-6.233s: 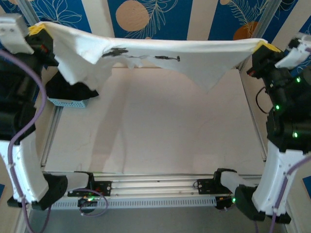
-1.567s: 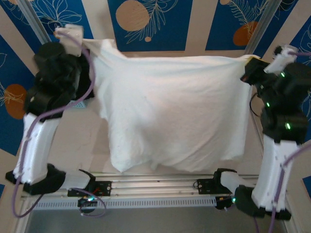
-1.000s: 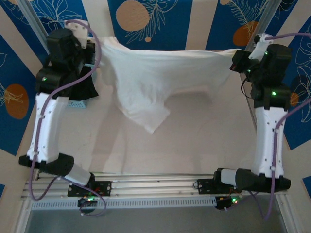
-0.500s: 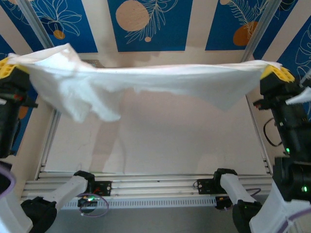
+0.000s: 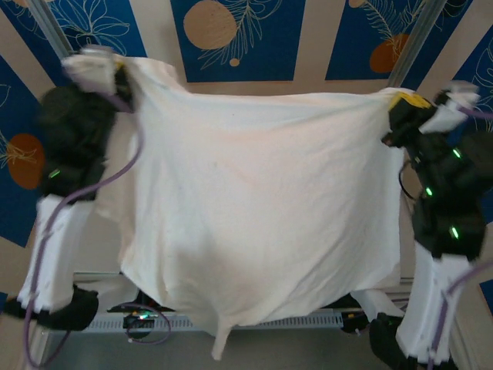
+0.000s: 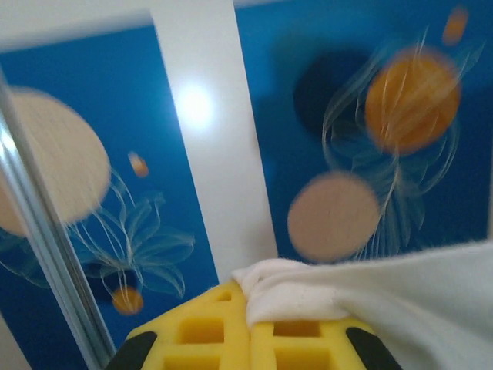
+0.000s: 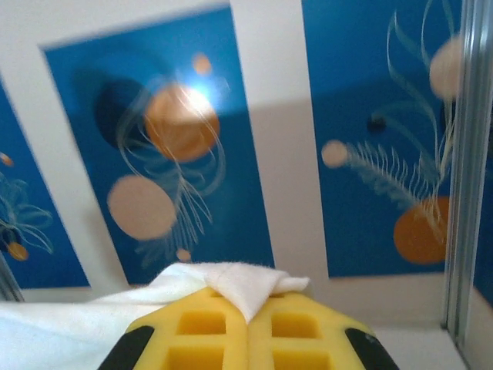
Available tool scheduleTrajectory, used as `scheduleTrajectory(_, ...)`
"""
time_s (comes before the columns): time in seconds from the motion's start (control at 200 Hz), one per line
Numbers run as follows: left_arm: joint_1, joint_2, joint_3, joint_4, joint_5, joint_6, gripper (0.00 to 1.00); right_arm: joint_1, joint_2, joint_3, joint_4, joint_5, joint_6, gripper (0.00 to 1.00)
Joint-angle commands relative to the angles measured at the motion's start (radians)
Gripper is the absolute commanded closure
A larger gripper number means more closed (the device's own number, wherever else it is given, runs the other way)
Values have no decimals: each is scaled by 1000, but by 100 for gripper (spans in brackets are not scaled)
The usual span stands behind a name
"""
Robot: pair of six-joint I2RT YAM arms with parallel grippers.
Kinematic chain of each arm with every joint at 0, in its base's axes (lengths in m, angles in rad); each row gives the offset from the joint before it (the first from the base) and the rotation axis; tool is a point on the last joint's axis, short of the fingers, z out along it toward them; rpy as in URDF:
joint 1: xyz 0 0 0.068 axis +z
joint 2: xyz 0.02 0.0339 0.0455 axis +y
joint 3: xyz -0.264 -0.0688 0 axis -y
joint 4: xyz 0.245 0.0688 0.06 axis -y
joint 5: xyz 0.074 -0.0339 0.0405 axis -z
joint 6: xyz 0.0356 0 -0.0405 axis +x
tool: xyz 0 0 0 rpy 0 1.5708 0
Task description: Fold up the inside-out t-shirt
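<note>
Top external view: the left hand [image 5: 119, 65] and right hand [image 5: 400, 102] each clamp one upper corner of the inside-out t-shirt [image 5: 262, 208], which hangs spread between them.

Bright, even light, arms perhaps motion-blurred, wall glare

High rear view looking down, close wrist views facing same wall [image 5: 262, 46]

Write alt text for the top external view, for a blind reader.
A white soft cloth t-shirt hangs spread wide, pinched at its upper corners by the shut left gripper and the shut right gripper. Its lower edge droops low in the frame, one narrow tail lowest. Behind is a blue wall with orange circles.
</note>
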Motion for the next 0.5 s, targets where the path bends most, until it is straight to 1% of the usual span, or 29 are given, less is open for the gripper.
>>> scheduleTrajectory(0.0, 30, 172, -160, 274, -58, 31, 99, 9, 157, -208, 242, 82, -10, 100)
scheduleTrajectory(0.05, 37, 298, -190, 352, -57, 16, 97, 12, 259, -288, 344, 112, 4, 100)
scheduleTrajectory(0.105, 43, 465, -178, 427, -55, -2, 96, 15, 415, -329, 447, 146, 21, 99)
scheduleTrajectory(0.165, 46, 683, -54, 411, -40, -30, 94, 10, 620, -302, 515, 163, 54, 98)
scheduleTrajectory(0.21, 47, 853, 83, 378, -25, -60, 89, 10, 786, -232, 523, 176, 66, 95)
scheduleTrajectory(0.235, 47, 951, 179, 338, -9, -77, 77, 7, 874, -166, 501, 188, 87, 91)
scheduleTrajectory(0.265, 47, 1059, 313, 269, 16, -101, 64, 6, 969, -90, 476, 191, 92, 82)
scheduleTrajectory(0.29, 46, 1144, 427, 217, 42, -122, 56, 11, 1049, -20, 446, 189, 82, 75)
scheduleTrajectory(0.32, 46, 1244, 562, 151, 69, -136, 47, 20, 1127, 72, 391, 223, 76, 68)
scheduleTrajectory(0.385, 47, 1410, 857, -6, 112, -169, 34, 31, 1254, 247, 276, 257, 53, 62)
scheduleTrajectory(0.425, 47, 1468, 983, -89, 125, -176, 29, 42, 1295, 321, 212, 286, 41, 59)
scheduleTrajectory(0.455, 47, 1475, 1019, -130, 132, -180, 26, 55, 1298, 342, 187, 306, 24, 58)
scheduleTrajectory(0.495, 48, 1445, 989, -151, 138, -183, 21, 76, 1277, 324, 177, 324, 4, 56)
